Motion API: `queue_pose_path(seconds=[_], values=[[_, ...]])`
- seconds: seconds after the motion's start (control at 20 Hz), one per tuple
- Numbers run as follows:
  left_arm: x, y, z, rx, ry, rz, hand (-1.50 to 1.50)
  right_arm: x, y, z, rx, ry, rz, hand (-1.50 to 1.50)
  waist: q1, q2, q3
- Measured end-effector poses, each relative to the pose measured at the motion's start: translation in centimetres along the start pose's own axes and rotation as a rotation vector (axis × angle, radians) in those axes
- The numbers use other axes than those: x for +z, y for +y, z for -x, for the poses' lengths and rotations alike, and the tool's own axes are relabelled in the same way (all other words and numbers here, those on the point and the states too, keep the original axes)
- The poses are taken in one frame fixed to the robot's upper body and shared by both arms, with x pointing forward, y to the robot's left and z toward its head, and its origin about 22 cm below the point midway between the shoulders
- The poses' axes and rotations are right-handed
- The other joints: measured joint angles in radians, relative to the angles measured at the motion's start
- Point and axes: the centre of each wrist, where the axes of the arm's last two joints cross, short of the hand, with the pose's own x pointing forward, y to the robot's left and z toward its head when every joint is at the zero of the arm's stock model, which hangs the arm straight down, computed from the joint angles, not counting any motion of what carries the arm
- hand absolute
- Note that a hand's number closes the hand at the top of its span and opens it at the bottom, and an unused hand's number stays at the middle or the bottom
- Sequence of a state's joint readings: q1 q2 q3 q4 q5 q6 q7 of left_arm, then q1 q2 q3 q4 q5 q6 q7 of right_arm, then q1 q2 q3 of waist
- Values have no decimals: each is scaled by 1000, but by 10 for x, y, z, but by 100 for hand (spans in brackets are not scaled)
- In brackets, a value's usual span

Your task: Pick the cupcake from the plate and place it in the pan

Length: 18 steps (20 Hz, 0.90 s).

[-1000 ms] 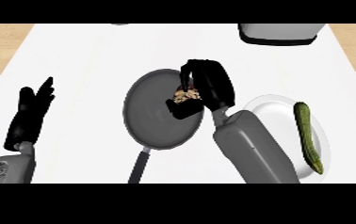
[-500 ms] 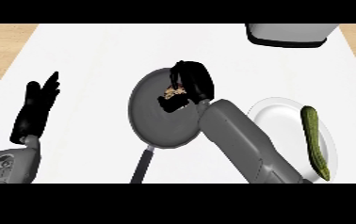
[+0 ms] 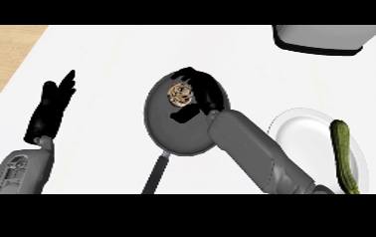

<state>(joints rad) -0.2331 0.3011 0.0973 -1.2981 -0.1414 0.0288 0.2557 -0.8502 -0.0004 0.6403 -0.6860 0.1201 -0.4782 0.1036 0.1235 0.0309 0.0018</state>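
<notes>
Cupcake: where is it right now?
In the head view the cupcake sits over the upper part of the pan, mid-counter, with the right hand curled beside it.

Cupcake (image 3: 178, 93): brown, speckled top, in far part of dark round pan (image 3: 170, 131). White plate (image 3: 297, 129) right of pan, near edge.

A white counter top (image 3: 110, 57) fills nearly the whole frame, evenly lit, with only soft shadows under what stands on it. In the upper left corner a strip of light wooden surface (image 3: 18, 47) shows beyond the counter's edge, which runs slanting down to the left. At the upper right, a grey, rounded object (image 3: 320, 38) is cut off by the frame's top edge.
</notes>
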Motion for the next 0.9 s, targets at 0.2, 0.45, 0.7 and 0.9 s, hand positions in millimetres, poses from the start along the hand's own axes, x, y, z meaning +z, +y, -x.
queue_pose_path(seconds=[0.2,0.45,0.7,0.9], values=[[-3,-4,-2,-1,-10,6,0,2,4,3,-58,-21,21,-150,11,4,0],[-3,-6,-1,2,-12,5,0,1,3,1,-162,-68,108,-150,7,2,1],[-1,1,5,2,-1,-8,0,-2,1,-3,-249,-81,202,-150,-8,-4,0],[4,10,12,6,28,-34,0,-9,-6,-5,-298,-53,263,-150,-41,-13,0]])
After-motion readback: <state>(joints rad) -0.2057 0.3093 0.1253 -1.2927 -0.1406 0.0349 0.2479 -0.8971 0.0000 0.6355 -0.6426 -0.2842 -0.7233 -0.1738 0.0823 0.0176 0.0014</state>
